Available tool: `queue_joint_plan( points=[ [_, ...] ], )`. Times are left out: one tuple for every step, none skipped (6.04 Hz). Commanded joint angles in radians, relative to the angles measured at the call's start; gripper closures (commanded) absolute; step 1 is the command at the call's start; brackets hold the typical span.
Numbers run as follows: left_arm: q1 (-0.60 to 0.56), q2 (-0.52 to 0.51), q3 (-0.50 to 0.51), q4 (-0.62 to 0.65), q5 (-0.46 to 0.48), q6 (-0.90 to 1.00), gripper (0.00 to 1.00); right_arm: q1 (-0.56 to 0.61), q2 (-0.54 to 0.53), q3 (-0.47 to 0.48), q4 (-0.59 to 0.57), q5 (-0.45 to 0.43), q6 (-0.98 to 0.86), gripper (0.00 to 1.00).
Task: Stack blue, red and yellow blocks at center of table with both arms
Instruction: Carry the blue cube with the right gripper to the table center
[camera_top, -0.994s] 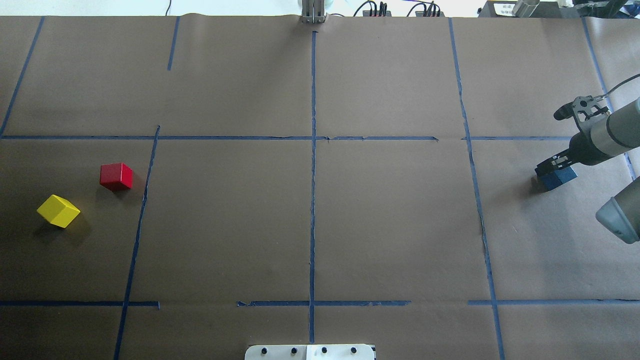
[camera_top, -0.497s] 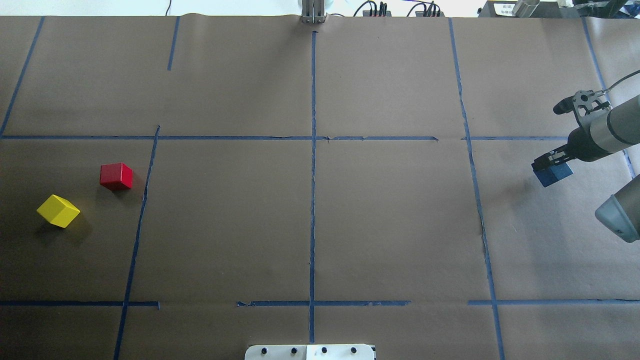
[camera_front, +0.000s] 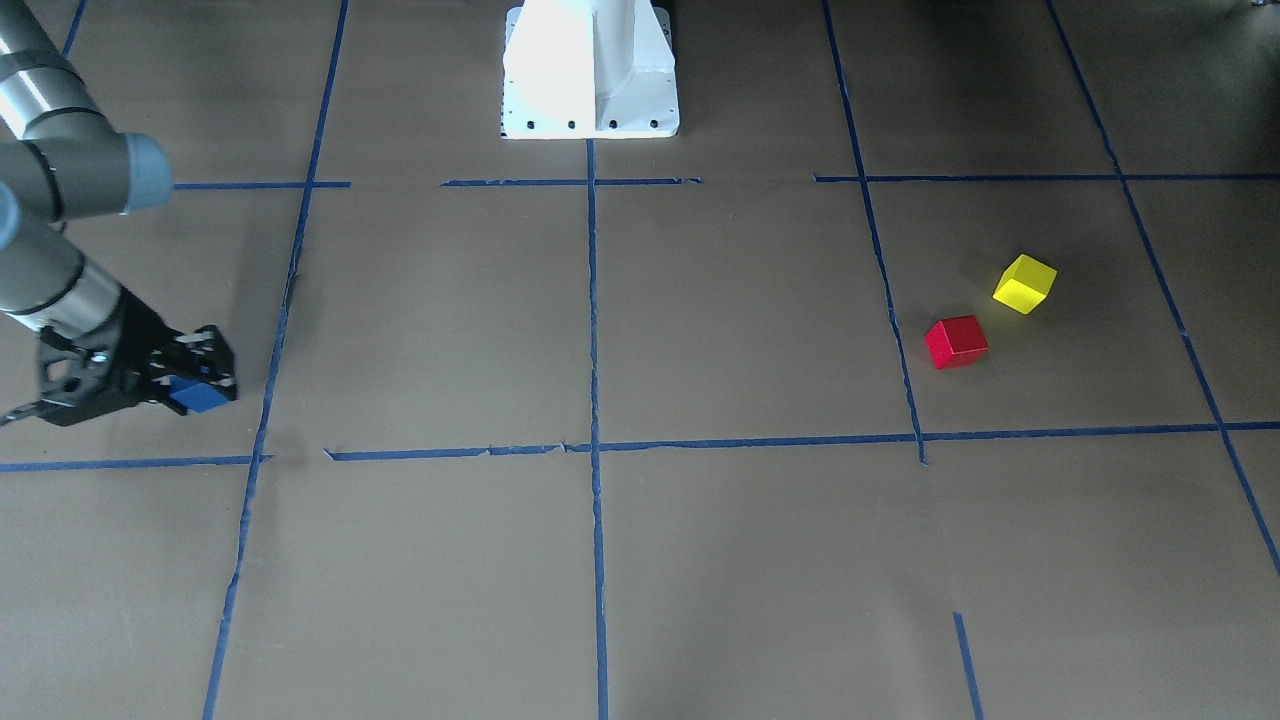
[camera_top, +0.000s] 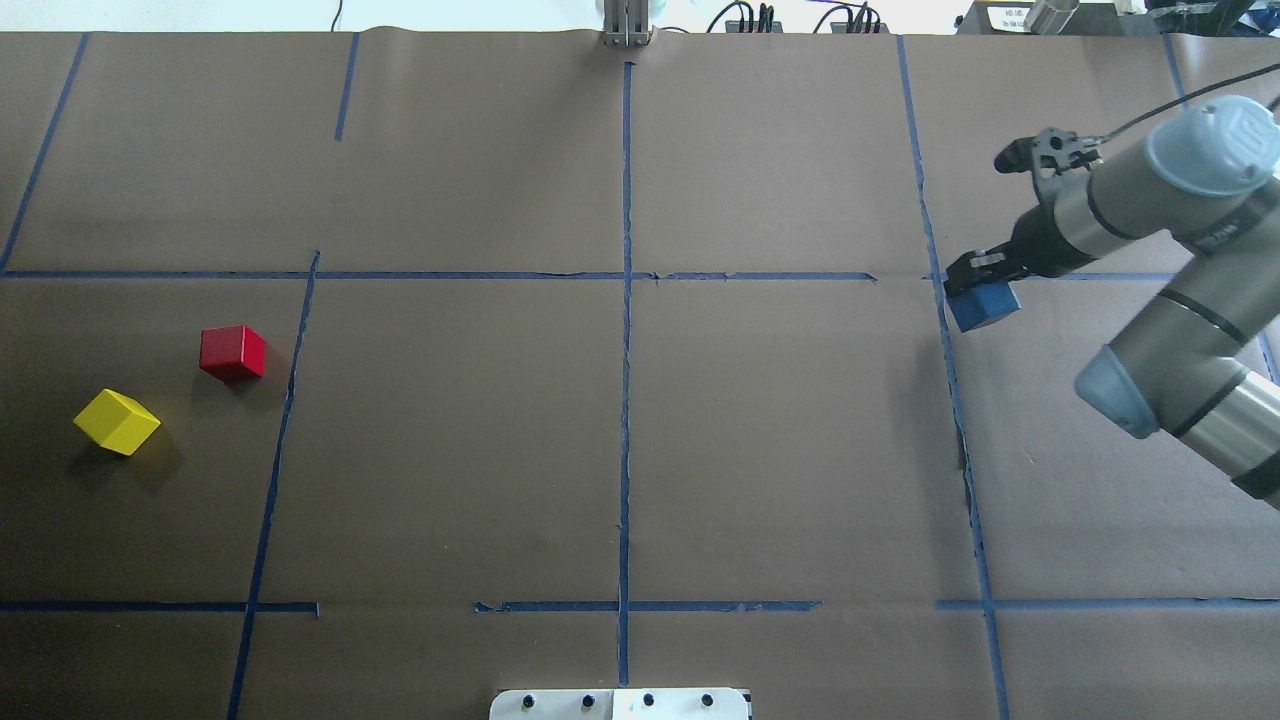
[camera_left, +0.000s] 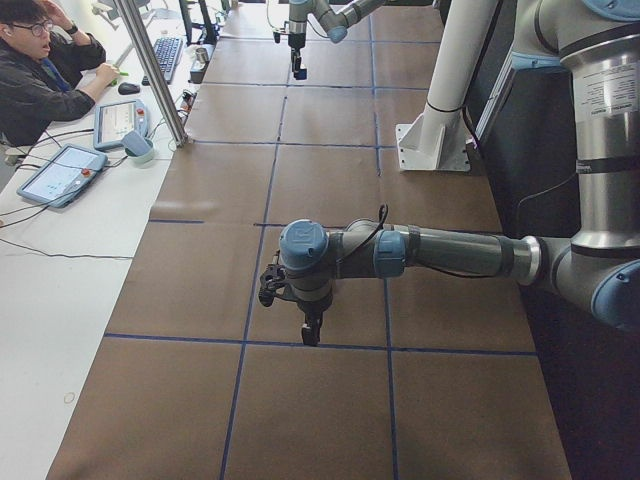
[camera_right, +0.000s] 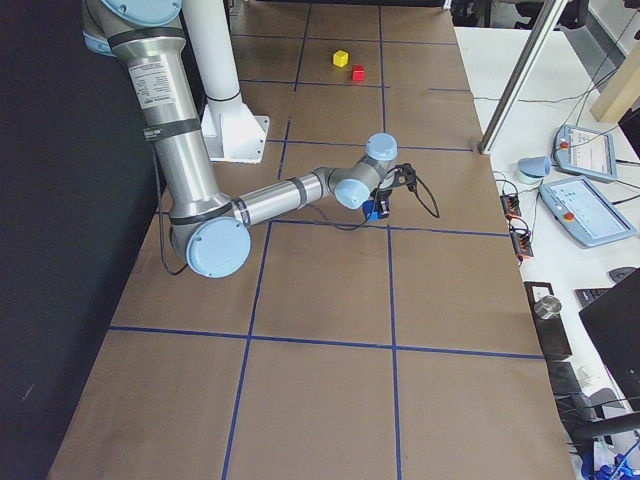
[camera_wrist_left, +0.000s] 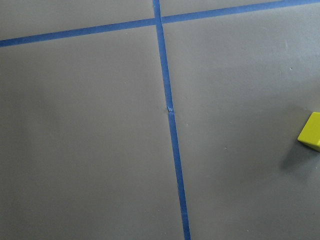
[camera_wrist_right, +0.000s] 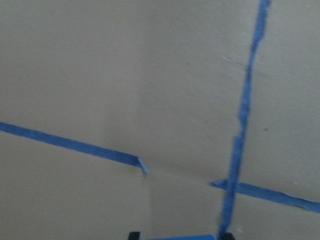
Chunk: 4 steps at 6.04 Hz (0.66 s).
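Note:
My right gripper (camera_top: 972, 283) is shut on the blue block (camera_top: 984, 304) and holds it above the table, right of centre; both also show in the front-facing view, gripper (camera_front: 205, 380) and block (camera_front: 198, 397). In the right wrist view only a sliver of the blue block (camera_wrist_right: 182, 237) shows at the bottom edge. The red block (camera_top: 232, 352) and the yellow block (camera_top: 117, 421) lie on the table's left side, a little apart. My left gripper (camera_left: 310, 328) shows only in the exterior left view, above the table, and I cannot tell whether it is open. The left wrist view catches the yellow block (camera_wrist_left: 311, 132).
Blue tape lines divide the brown table, crossing at the centre (camera_top: 627, 276). The robot's white base (camera_front: 590, 70) stands at the table's near edge. An operator (camera_left: 40, 70) with tablets sits at a side desk beyond the far edge.
My right gripper has lifted the blue block off the table and carried it left and farther away, toward the centre. The red and yellow blocks have not moved.

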Motion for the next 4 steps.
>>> queue_joint_plan(
  points=[
    [0.0,0.0,0.0,-0.001,0.0,0.0,0.0,-0.155,0.236,-0.032,-0.207,-0.17,0.227,0.96],
    [0.0,0.0,-0.001,-0.001,0.0,-0.001,0.0,-0.226,0.356,-0.11,-0.216,-0.212,0.359,0.96],
    [0.0,0.0,-0.003,0.0,0.0,-0.001,0.0,-0.299,0.448,-0.181,-0.221,-0.285,0.448,0.96],
    [0.0,0.0,-0.005,-0.001,0.0,-0.001,0.0,-0.355,0.543,-0.257,-0.221,-0.321,0.545,0.95]
  ],
)
